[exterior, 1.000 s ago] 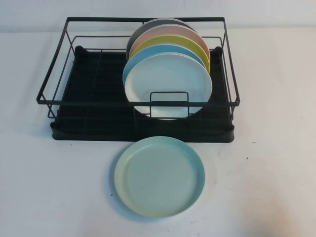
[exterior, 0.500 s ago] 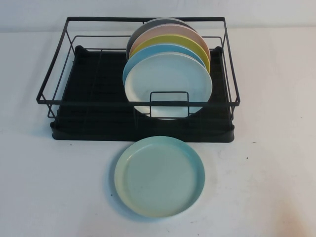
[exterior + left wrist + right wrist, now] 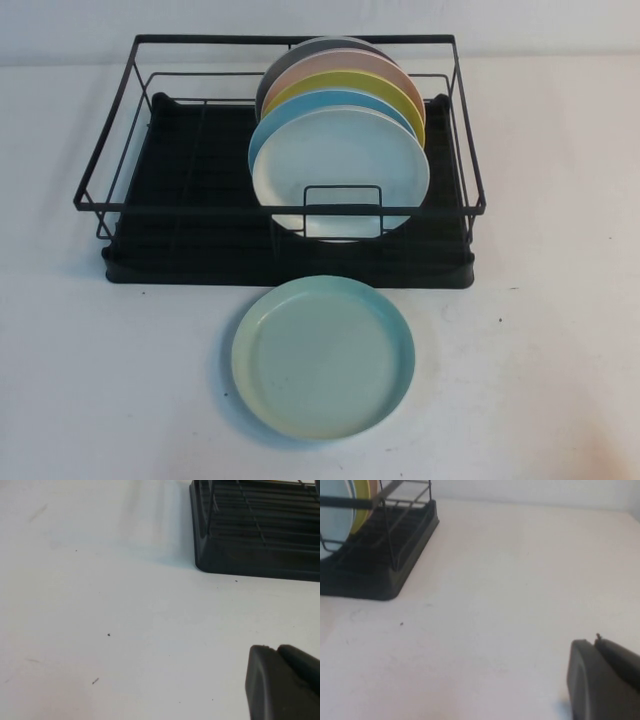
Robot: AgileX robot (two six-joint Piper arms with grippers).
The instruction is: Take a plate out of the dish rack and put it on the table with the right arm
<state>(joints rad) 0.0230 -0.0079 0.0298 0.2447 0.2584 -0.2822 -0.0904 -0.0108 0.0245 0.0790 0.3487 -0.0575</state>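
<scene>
Plate (image 3: 323, 358) flat on table (image 3: 560, 330) before dish rack (image 3: 200, 200), job apparently done; left gripper (image 3: 282, 680) and right gripper (image 3: 602, 677) low over bare table, well clear, fingers shut.

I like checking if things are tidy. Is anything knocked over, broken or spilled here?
Nothing stands out. The mint-green plate lies flat on the table in front of the dish rack, where five plates stand upright in a row. The left tool and right tool sit low over bare table.
</scene>
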